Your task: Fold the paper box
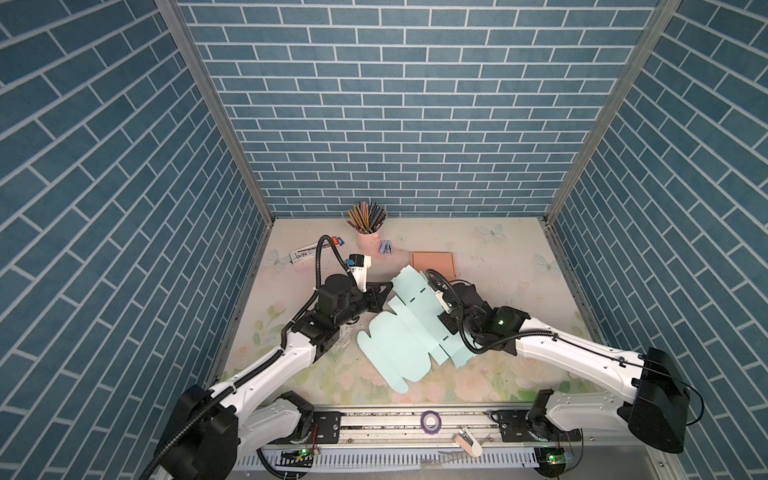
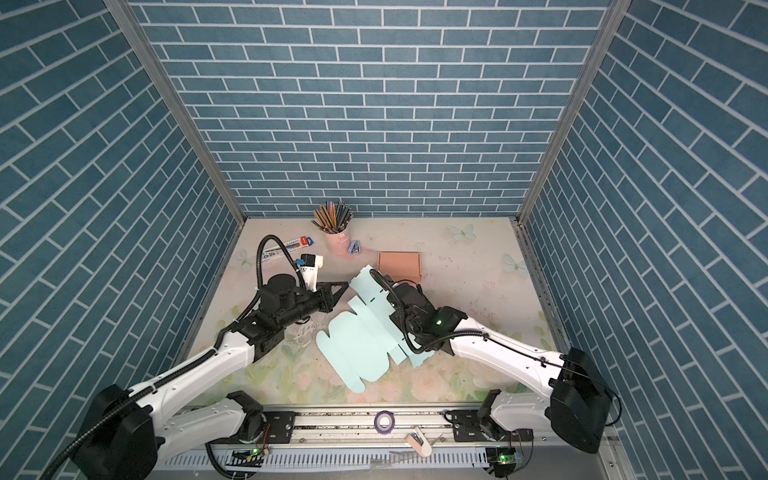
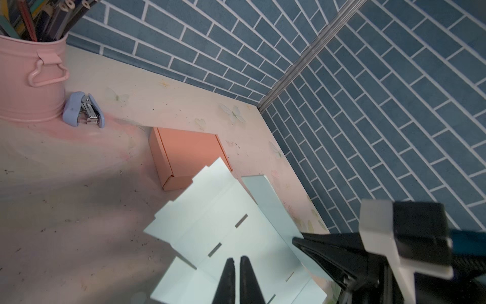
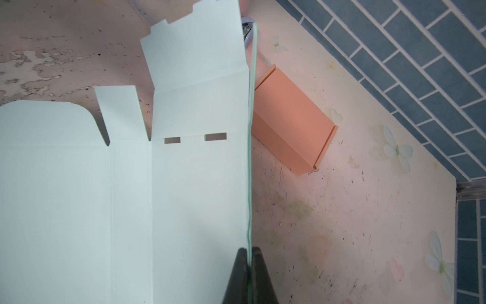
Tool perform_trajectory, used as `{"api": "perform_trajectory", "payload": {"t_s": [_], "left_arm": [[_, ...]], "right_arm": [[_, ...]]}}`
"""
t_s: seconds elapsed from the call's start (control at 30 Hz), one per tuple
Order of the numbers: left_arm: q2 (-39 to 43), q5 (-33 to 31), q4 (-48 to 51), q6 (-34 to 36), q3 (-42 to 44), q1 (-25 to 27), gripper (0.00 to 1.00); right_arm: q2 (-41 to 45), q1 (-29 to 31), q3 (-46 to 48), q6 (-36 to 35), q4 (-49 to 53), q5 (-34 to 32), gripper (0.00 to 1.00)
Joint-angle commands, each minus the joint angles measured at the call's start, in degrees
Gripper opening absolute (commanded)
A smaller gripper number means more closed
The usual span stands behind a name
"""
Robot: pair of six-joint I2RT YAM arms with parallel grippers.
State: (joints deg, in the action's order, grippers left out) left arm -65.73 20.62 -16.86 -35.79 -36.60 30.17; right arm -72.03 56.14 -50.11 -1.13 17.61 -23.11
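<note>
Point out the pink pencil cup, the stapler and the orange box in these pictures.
pink pencil cup (image 3: 31, 101): left wrist view, on its side wall below the handle.
stapler (image 3: 74, 108): left wrist view, on its blue casing.
orange box (image 4: 294, 121): right wrist view, on its broad top face.

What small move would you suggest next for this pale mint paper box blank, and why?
Probably swing the right jaws inward: they pinch the upright side panel of the pale mint paper box blank, while the left jaws hover shut above it.

Bright even light, soft shadows, wide-angle edge distortion, blurred wrist-view foregrounds
</note>
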Motion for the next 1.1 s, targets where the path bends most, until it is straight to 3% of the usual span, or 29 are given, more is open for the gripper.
{"api": "perform_trajectory", "payload": {"t_s": [0.0,0.47,1.07], "left_arm": [[-4.76,3.32,-3.45,-0.52,-4.82,-0.51,0.08],[-15.52,7.64,-0.98,3.45,-14.84,-1.04,0.08],[-13.25,10.36,7.30,9.75,-14.84,-0.18,0.09]], "right_arm": [[1.62,0.94,1.05,-4.22,-2.73,-0.31,0.00],[1.60,2.23,1.77,-6.69,-4.26,-0.27,0.00],[1.89,3.24,1.33,-8.01,-5.56,-0.66,0.00]]}}
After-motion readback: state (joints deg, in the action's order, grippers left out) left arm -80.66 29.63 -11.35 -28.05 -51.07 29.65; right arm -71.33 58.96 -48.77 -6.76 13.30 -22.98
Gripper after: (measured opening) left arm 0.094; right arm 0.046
